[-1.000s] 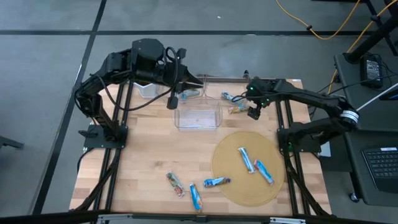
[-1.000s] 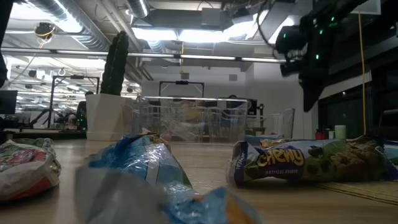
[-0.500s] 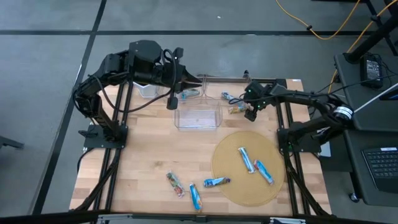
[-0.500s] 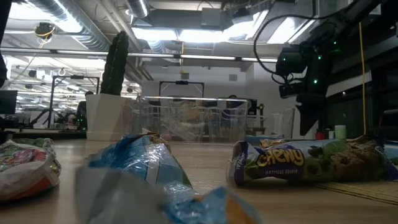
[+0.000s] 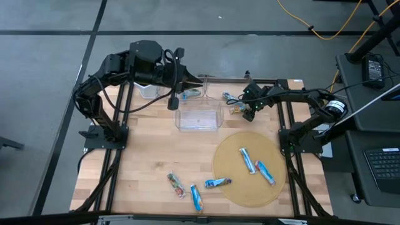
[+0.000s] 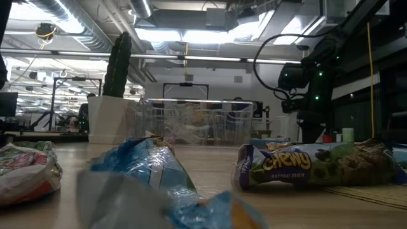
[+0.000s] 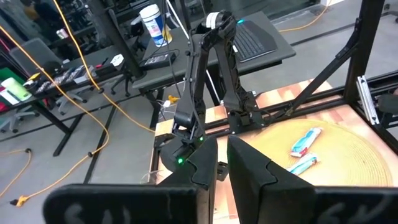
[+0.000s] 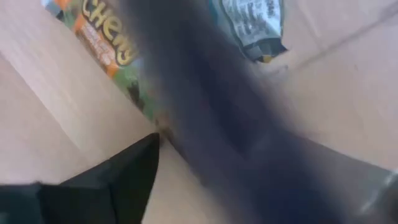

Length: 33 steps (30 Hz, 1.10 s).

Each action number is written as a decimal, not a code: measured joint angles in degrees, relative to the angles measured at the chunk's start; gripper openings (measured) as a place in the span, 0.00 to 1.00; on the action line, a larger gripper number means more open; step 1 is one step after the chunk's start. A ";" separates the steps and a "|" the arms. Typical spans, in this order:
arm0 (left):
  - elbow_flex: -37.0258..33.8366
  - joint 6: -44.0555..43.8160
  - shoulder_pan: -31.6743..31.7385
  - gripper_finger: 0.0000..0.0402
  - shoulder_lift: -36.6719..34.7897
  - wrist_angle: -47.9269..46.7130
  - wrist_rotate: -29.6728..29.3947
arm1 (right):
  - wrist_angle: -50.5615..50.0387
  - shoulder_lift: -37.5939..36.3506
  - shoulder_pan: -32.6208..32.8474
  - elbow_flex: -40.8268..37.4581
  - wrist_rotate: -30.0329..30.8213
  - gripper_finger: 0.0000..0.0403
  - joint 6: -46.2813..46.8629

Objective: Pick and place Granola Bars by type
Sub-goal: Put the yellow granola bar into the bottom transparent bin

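Observation:
My right gripper [image 5: 248, 114] is open and low over the greenish-gold bar [image 5: 237, 110] near the table's far edge. In the right wrist view that bar [image 8: 106, 43] lies between one sharp finger [image 8: 127, 177] and one blurred finger. A blue bar [image 5: 230, 97] lies flat just beyond it. My left gripper [image 5: 173, 101] is shut on nothing, hovering by the clear bins. Two blue bars [image 5: 247, 159] [image 5: 265, 172] rest flat on the round mat. Two more blue ones [image 5: 218, 183] [image 5: 197, 197] and a red multicolour one [image 5: 176, 185] lie on the wood near the front. My right gripper comes at the greenish-gold bar [image 8: 134, 93] from above, with a finger on either side of it. The bar lies flat on the table. The blurred finger hides the place, so I cannot tell whether it touches.
A clear bin [image 5: 199, 117] stands mid-table at the far side. Another bin behind it [image 5: 201, 87] holds a bar [image 5: 190, 94], and a white plant pot sits under the left arm. The round mat [image 5: 231, 181] covers the right front. Bare wood lies at the left front.
My right gripper has come down toward the greenish-gold bar and shifted slightly toward the table's left. In the low view it has sunk from high above to near the tabletop. No bar has moved.

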 joint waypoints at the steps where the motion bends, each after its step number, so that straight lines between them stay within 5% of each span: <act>1: 0.00 -0.20 0.00 0.07 0.00 0.01 0.00 | -0.10 0.11 0.00 0.02 -0.03 0.73 0.04; 17: 0.00 -0.86 0.00 0.07 0.00 0.00 0.02 | -13.15 -3.14 0.00 -0.15 -2.24 0.16 1.87; 33: 0.00 1.11 0.00 0.08 0.00 0.02 0.08 | -26.38 -19.66 -0.07 8.55 -5.73 0.11 3.54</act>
